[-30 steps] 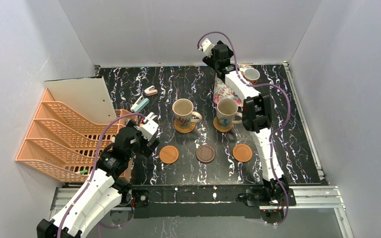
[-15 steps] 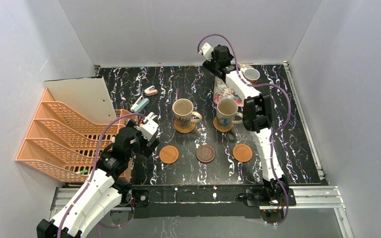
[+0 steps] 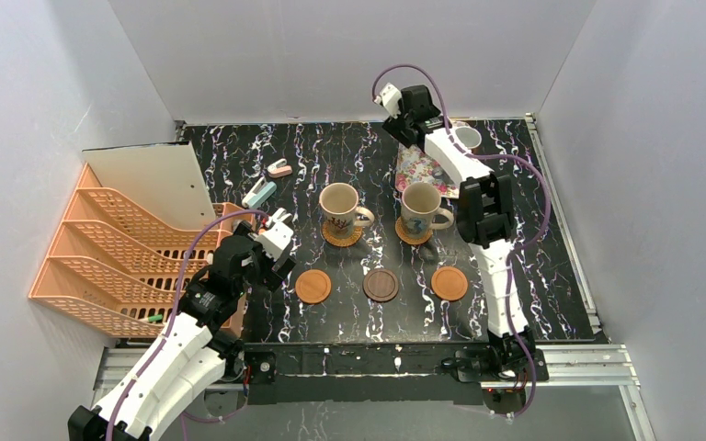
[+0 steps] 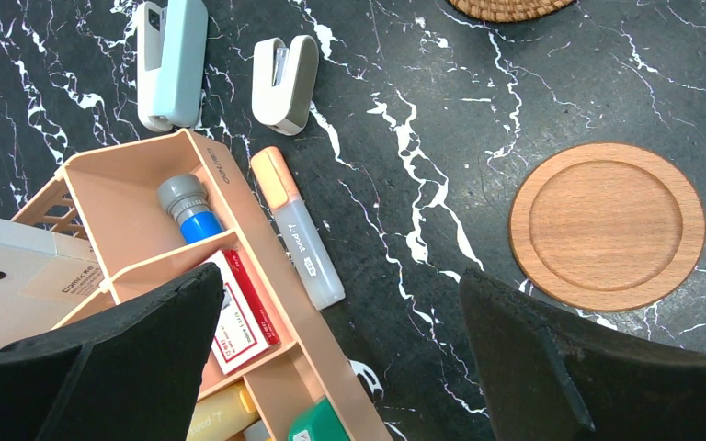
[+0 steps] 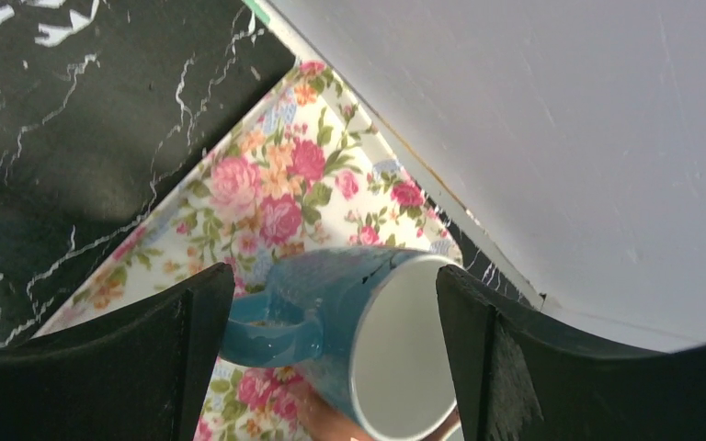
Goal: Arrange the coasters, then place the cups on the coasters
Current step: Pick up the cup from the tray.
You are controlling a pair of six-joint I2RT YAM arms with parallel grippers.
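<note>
Black marbled counter: in a near row, left smooth coaster, dark coaster, right smooth coaster. Behind them, left woven coaster and right woven coaster. Floral tray far right; blue stapler far left.

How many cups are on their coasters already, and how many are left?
Two big mugs sit on woven coasters. The right pincer hangs open over a blue mug on the flowery tray. Three coasters in the front row are bare, so three spots need cups.

Peach desk organizer on marbled table, pale blue stapler and beige stapler near its corner, orange-capped marker alongside its wall
</note>
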